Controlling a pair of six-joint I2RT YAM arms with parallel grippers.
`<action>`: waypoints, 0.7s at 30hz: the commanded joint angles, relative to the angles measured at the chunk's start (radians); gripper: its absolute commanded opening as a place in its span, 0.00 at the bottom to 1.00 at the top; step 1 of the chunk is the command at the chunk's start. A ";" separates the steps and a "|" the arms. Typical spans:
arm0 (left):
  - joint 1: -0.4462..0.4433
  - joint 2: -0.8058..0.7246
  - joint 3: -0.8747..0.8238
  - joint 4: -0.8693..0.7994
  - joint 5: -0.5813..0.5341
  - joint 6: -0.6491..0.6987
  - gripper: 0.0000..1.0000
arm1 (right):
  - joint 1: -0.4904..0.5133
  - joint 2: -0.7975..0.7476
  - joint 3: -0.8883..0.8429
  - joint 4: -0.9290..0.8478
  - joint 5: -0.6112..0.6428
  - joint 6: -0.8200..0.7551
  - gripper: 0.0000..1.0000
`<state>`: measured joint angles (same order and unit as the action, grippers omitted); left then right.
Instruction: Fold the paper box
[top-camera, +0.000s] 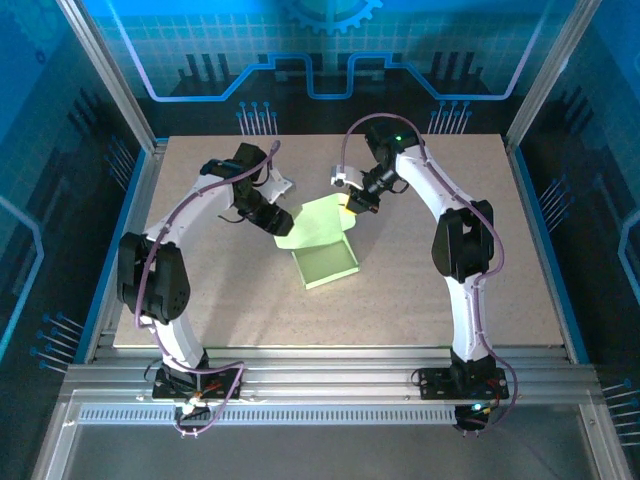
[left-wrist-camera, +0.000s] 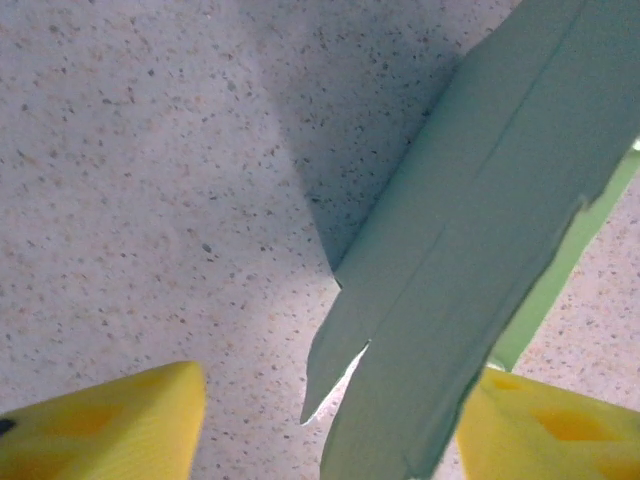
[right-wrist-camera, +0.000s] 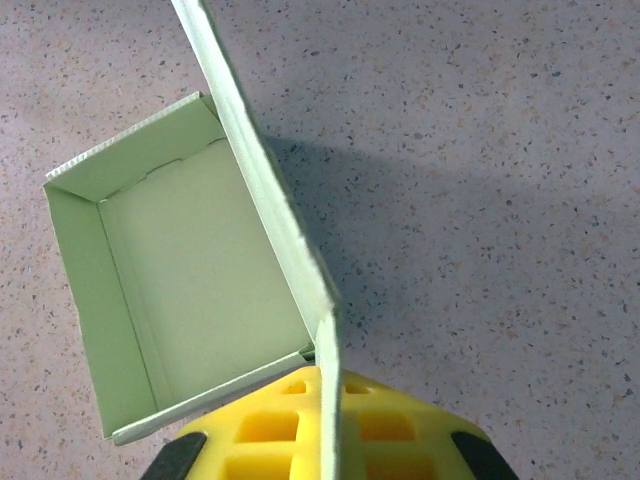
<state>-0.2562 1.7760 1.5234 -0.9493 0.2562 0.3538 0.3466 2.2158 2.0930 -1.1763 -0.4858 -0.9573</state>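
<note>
Centrally on the surface (top-camera: 480, 320), the paper box (top-camera: 328, 264) is sitting as an open tray, its lid flap (top-camera: 318, 222) rising from the far side. The right hand (top-camera: 356, 206) is pinching the flap's far-right edge, probably steadying it for closing. The left hand (top-camera: 279, 224) is straddling the flap's left edge, fingers spread.

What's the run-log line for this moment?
paper box: half folded, lid flap raised | left hand: open, straddling flap | right hand: shut on flap edge
</note>
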 joint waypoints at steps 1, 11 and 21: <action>0.002 -0.012 -0.013 -0.037 0.052 0.027 0.57 | 0.005 -0.038 -0.008 0.000 0.001 0.017 0.00; 0.002 -0.065 -0.095 0.048 0.064 0.032 0.36 | -0.010 -0.025 0.010 0.001 -0.050 0.034 0.00; 0.003 -0.093 -0.128 0.118 0.054 0.009 0.09 | -0.012 -0.015 0.015 -0.009 -0.041 0.039 0.00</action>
<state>-0.2562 1.7153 1.4033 -0.8619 0.2935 0.3641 0.3389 2.2158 2.0930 -1.1759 -0.5053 -0.9337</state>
